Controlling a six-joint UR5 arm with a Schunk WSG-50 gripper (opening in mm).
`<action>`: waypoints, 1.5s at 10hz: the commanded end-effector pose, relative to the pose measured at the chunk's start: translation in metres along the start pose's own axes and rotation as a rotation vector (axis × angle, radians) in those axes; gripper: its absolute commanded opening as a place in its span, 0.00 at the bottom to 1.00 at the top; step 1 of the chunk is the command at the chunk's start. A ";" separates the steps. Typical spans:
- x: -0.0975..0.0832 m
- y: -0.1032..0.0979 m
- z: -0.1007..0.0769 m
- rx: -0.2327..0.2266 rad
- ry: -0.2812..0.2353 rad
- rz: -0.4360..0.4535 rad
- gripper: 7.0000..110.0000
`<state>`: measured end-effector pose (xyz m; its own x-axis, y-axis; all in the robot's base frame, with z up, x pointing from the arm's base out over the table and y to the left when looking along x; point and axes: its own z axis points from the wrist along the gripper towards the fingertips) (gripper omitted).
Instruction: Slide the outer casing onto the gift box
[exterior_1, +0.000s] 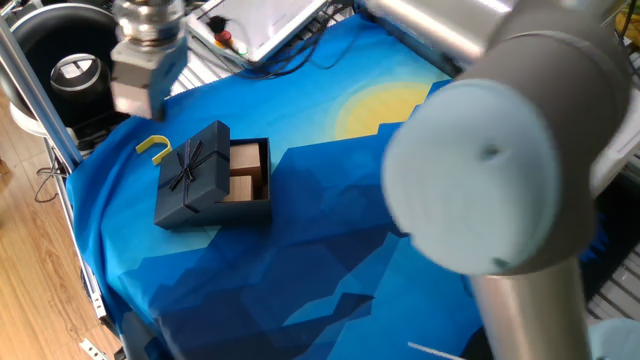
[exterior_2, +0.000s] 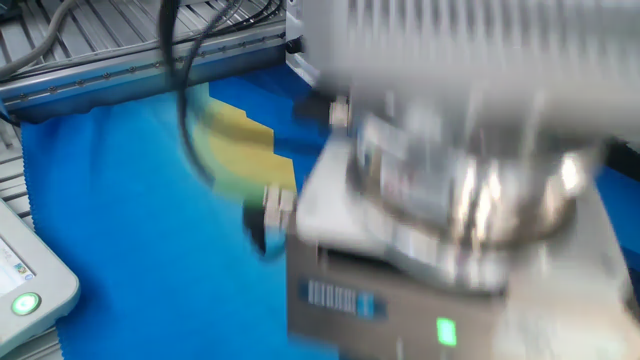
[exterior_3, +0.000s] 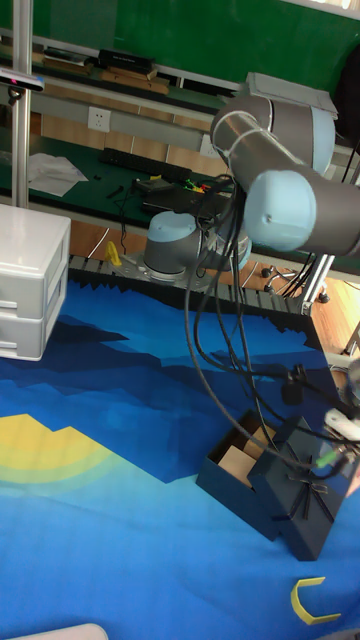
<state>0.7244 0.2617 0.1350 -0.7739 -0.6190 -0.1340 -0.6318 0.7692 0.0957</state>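
The outer casing (exterior_1: 194, 172), dark navy with a thin ribbon bow, rests tilted over the left part of the gift box (exterior_1: 250, 172), whose tan compartments show on the right. In the tall fixed view the outer casing (exterior_3: 310, 508) leans on the gift box (exterior_3: 238, 464) near the right edge. My gripper (exterior_1: 131, 106) hangs blurred above and to the left of the casing, beyond the yellow hook (exterior_1: 153, 148), and touches nothing. Its fingers are too smeared to read. The other fixed view is filled by the blurred gripper body (exterior_2: 430, 290), which hides the box.
A white plastic drawer unit (exterior_3: 28, 282) stands at the far left of the blue cloth (exterior_1: 360, 200) in the tall fixed view. The yellow hook (exterior_3: 312, 602) lies beside the casing. A black round device (exterior_1: 75, 50) and cables sit behind the table's edge.
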 end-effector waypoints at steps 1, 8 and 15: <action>-0.037 0.020 0.012 -0.064 -0.085 -0.089 0.00; -0.010 0.013 0.040 -0.053 -0.088 -0.144 0.00; -0.001 0.017 0.051 0.047 -0.055 -0.145 0.00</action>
<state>0.7193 0.2816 0.0876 -0.6786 -0.7090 -0.1916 -0.7268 0.6859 0.0358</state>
